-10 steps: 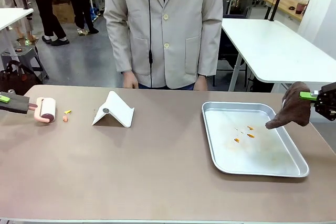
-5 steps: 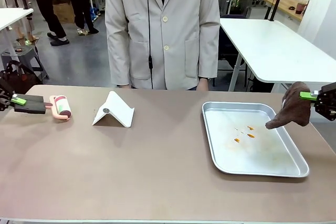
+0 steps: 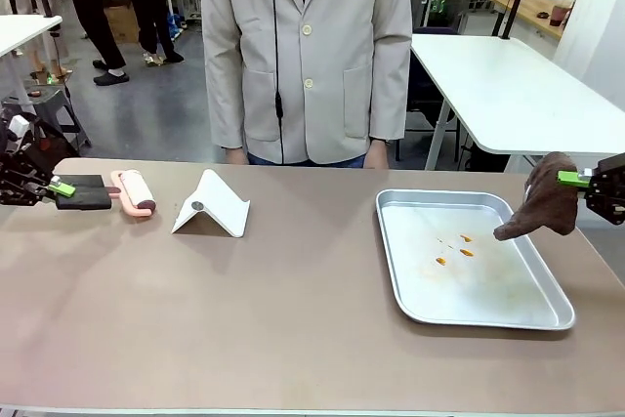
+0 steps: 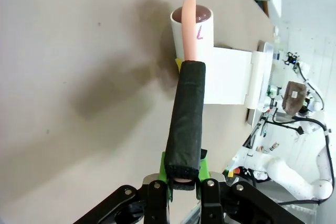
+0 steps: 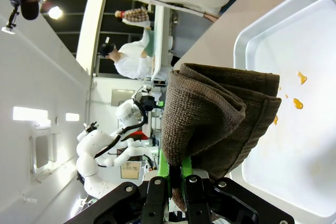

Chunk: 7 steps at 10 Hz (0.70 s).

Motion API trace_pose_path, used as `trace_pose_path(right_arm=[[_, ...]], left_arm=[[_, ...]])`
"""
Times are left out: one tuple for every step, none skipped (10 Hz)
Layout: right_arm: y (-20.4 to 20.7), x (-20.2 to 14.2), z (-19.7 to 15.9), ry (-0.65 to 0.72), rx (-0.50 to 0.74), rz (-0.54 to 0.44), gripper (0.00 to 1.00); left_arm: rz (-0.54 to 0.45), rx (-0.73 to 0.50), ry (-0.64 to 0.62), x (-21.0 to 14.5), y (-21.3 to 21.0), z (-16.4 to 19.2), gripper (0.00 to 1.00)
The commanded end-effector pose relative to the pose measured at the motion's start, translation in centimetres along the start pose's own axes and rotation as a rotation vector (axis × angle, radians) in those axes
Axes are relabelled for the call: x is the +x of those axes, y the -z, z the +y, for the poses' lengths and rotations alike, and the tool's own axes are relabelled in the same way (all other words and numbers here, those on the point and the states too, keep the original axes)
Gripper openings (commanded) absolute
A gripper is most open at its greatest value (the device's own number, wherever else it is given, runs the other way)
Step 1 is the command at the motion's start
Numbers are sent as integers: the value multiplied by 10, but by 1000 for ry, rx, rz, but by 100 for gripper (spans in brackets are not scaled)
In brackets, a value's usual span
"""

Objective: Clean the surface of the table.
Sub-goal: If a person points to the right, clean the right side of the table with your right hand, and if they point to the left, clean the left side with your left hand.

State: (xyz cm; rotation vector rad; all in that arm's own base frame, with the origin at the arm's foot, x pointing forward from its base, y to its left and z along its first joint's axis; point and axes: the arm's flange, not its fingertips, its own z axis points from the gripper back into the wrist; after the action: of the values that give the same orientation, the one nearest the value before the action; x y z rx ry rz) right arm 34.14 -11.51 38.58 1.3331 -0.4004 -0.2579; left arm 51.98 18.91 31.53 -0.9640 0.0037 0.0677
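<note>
Table (image 3: 293, 329) spanned the front view, brown top mostly bare. Metal tray (image 3: 547, 317) sat on its right side w/ orange bits (image 3: 454, 249) inside. R gripper (image 3: 571, 180) was pinched on a brown cloth (image 3: 542, 207) above the tray's right rim. L gripper (image 3: 61, 187) was clamped on the lint roller (image 3: 135, 192) handle at the far-left corner. Best approach, imo: drum flat, slow overlapping passes, clear of the white stand (image 3: 210, 207).

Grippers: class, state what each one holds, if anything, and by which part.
The left gripper is shut on the lint roller, at the end of its black handle. The right gripper is shut on the brown cloth, by one edge.
</note>
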Motion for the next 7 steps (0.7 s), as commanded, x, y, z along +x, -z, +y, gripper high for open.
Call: trace_pose_path(right_arm=[[-1,-1,2,1,14,7,0],[-1,-1,2,1,14,7,0],[-1,-1,2,1,14,7,0],[-1,-1,2,1,14,7,0],[-1,-1,2,1,14,7,0],[-1,-1,2,1,14,7,0],[-1,-1,2,1,14,7,0]], left_arm=[[43,59,-18,-13,19,-2,3],[51,24,-11,-16,11,-10,3],[38,-9,11,-21,-2,-19,3],[34,-44,26,-28,-17,-25,3],[52,-93,36,-40,-37,-32,3],[65,-137,54,-54,-59,-36,3],[98,-166,53,-70,-83,-35,3]])
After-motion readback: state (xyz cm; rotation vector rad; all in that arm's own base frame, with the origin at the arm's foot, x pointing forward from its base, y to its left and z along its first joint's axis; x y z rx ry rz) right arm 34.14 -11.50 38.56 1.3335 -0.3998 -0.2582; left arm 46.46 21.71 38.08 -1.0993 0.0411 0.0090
